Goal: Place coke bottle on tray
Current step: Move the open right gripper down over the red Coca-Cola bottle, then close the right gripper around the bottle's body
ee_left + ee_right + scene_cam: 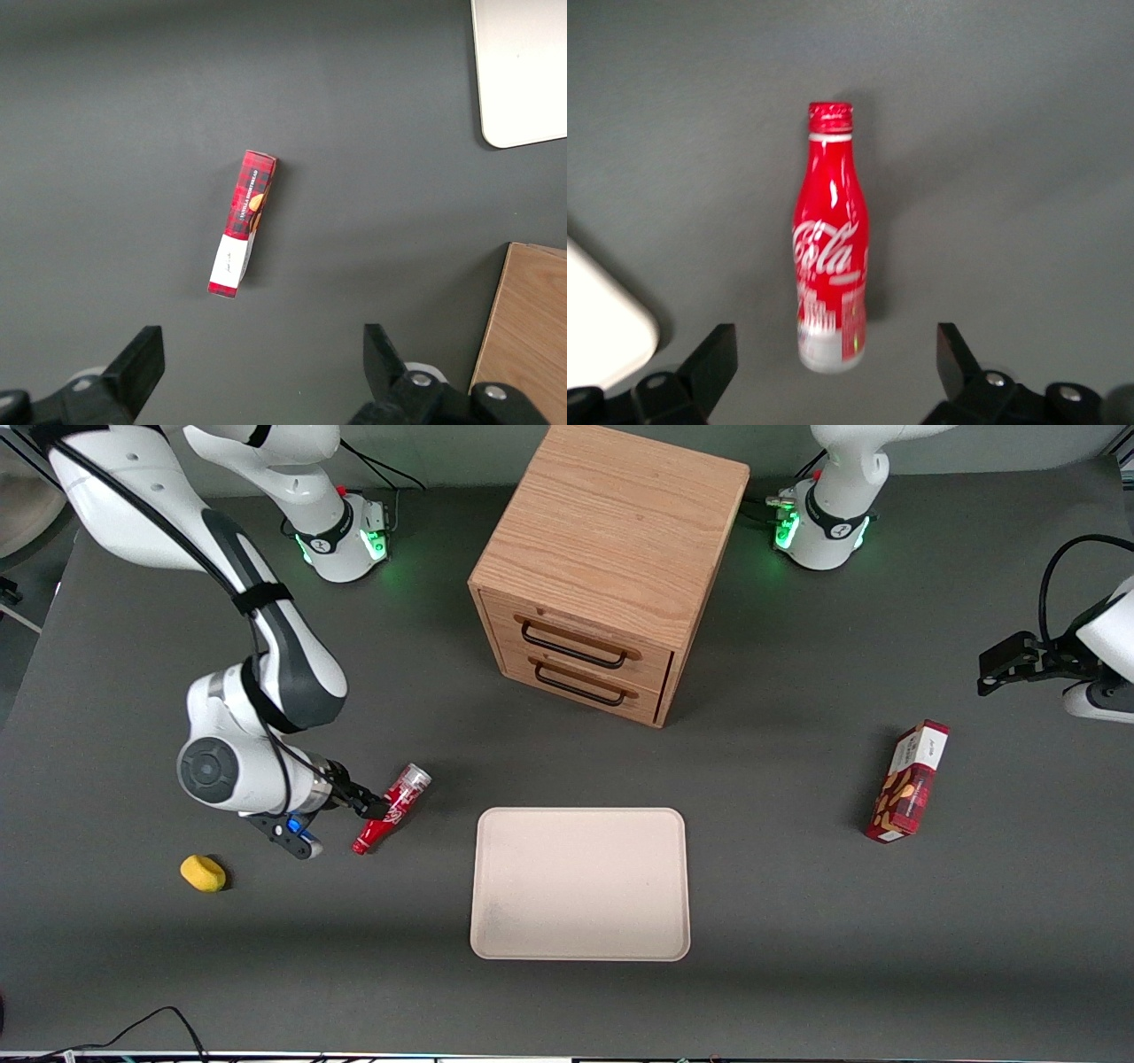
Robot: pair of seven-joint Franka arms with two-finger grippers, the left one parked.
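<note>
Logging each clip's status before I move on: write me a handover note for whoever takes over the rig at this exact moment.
Gripper: jaws open, nearing the coke bottle, not closed on it.
Coke bottle: lying on its side on the table, cap end nearer the front camera, beside the tray on the working arm's side, not touching it.
Tray: nothing on it, in front of the wooden drawer cabinet.
Under way: approach to the bottle.
Left: close on the bottle, lift it, carry it over the tray, set it down, release.

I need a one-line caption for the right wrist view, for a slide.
Open gripper approaching the coke bottle on the dark table, tray corner beside it.
</note>
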